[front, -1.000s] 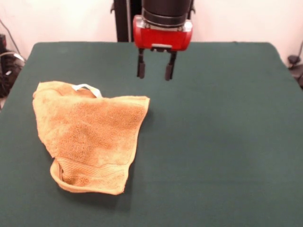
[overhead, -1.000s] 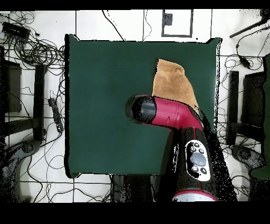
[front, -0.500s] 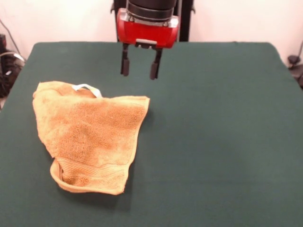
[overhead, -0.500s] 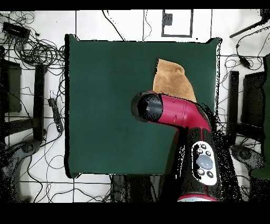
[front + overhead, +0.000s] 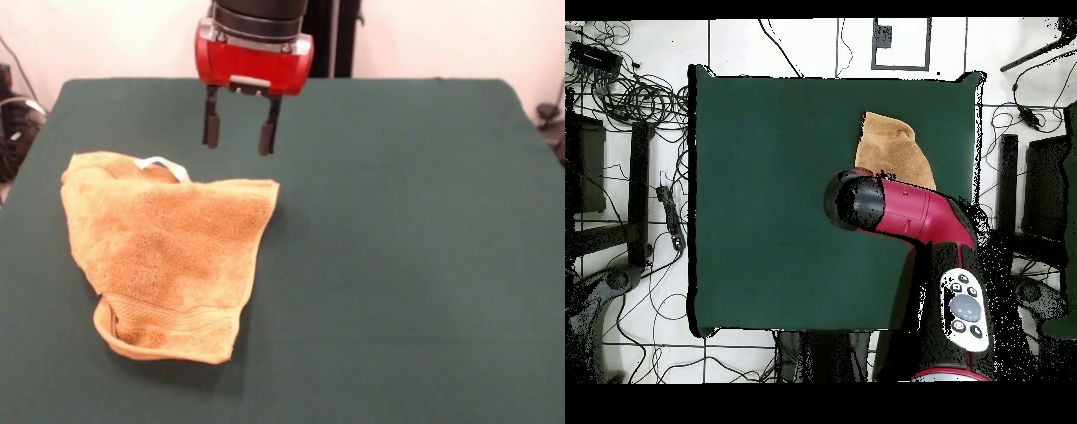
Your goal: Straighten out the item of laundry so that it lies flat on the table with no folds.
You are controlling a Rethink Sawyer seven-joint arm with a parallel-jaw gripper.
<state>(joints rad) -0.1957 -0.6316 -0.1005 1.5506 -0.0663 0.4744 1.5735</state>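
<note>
The pincer (image 5: 237,134) hangs above the counter (image 5: 415,247) with its two black fingers (image 5: 211,124) apart and nothing between them. Seen from the front, it hovers just past the far edge of the towel (image 5: 168,252), clear of the cloth. The arm above the red wrist housing is cut off by the picture's top edge. From overhead the arm (image 5: 905,215) covers the pincer entirely and hides part of the towel (image 5: 888,148), so only the cloth's end toward the counter's edge opposite the robot shows there.

The towel lies crumpled near the counter's left edge in the front view, one end folded up on itself so that a border band curls over. A white tag loop (image 5: 162,164) sticks out at its far edge; how many layers lie beneath cannot be made out.

Compared with half a second ago, the pincer has shifted toward the towel's side of the counter, while the towel has not moved.
</note>
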